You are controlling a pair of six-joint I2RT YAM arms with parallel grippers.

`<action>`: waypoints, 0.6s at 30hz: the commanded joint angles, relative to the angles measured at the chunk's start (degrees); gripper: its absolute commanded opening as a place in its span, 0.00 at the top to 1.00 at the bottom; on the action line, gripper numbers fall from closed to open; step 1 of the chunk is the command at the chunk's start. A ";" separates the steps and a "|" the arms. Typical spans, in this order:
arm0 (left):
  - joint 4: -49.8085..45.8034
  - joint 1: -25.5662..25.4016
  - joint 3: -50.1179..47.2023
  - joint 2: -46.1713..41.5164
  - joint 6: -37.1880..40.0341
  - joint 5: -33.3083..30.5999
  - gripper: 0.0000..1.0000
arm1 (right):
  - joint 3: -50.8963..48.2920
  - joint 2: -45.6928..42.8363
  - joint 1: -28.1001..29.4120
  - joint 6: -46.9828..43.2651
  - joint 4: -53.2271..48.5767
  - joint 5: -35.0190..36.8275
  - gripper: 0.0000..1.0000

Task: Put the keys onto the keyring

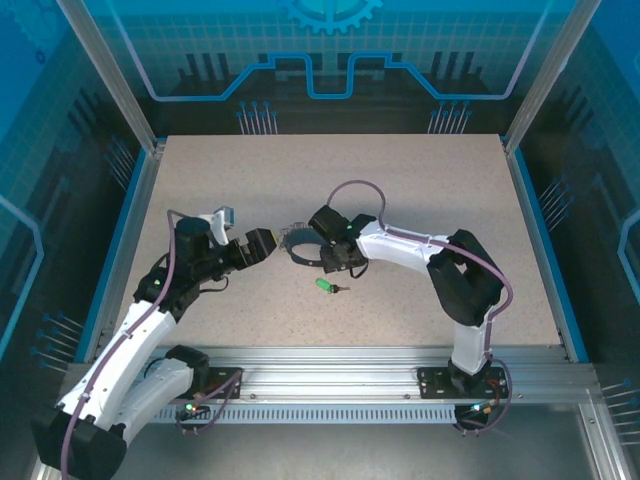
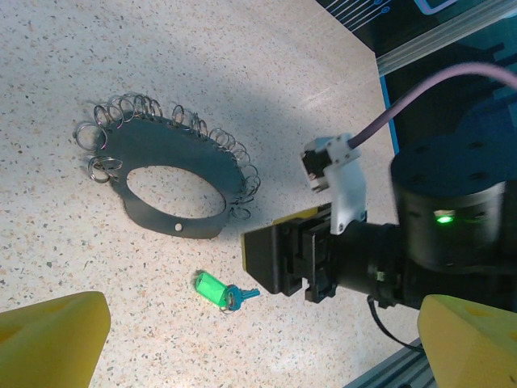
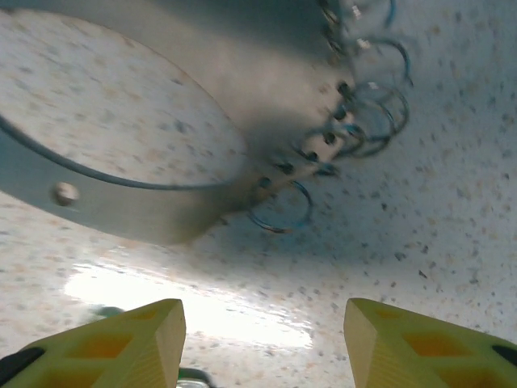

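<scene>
- Speckled beige tabletop (image 1: 430, 190), boxed in by blue panels (image 1: 330, 50) with a circuit-style print, and an aluminium rail (image 1: 330, 362) runs along the near edge.
- The keyring (image 2: 179, 147) lies flat around the middle of the table. It's a dark blue-grey band bent into an oval loop, so you can see the table through the hole.
- A whole row of little silvery wire rings (image 2: 133, 107) hangs off the band's outer edge, running from roughly 10 o'clock round to 3 o'clock in the left wrist cam.
- The key (image 2: 212, 288) has a bright green tag, a blue head and a short blade. It's lying on the table at about 5 o'clock from the keyring, clearly apart from it and not on any ring. The blade points toward 3 o'clock in that same cam.
- The left gripper (image 2: 260, 323) has its yellow fingers spread wide with nothing between them. In the top view it sits at 9 o'clock of the keyring, nose pointed at it.
- The right gripper (image 3: 262, 314) has its fingers apart too, with just bare table between them and the band lying ahead of the tips. In the top view it's at about 4 o'clock of the keyring, really close, but I can't tell if it's actually touching.
- Neither gripper is touching the key.
</scene>
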 commanded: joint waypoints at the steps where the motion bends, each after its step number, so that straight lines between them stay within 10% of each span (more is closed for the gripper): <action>1: 0.36 -0.44 -1.53 0.21 -0.80 1.68 0.01 | -0.31 -1.23 -1.22 1.89 4.17 -0.69 0.44; 18: 0.63 -0.44 -1.12 2.74 0.10 1.92 0.01 | 10.31 9.77 -6.14 1.69 7.05 -7.74 0.45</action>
